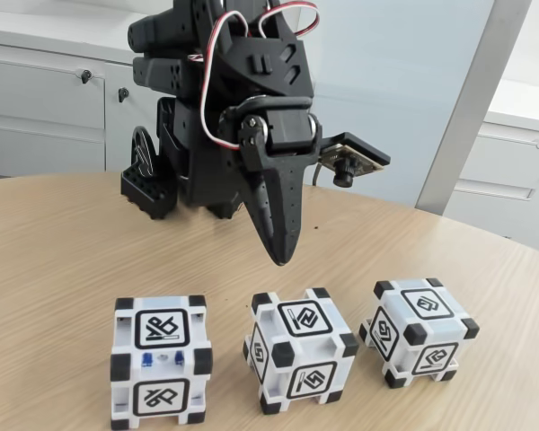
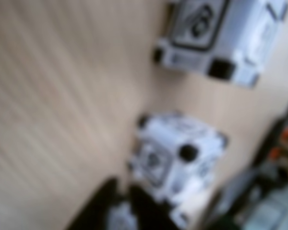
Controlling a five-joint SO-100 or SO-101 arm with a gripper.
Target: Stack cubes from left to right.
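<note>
Honestly, we figured the three cubes [image 1: 298,348] sitting in a row on the table [image 1: 63,260] at 6 o'clock of the gripper [image 1: 278,256], which hung closed and empty, looked light, rigid, slick plastic, best pinched across two flat opposite faces.

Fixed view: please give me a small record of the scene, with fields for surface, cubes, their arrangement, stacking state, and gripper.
surface: round wooden table
cubes: three alike, white with black corners; left cube, middle cube, right cube
arrangement: a row along the front of the table, all apart from one another
stacking state: none stacked; each cube rests on the table
gripper: gripper points down, hangs above the table behind the middle cube, touches no cube; jaws look closed
wrist view: blurred; shows two cubes
</note>
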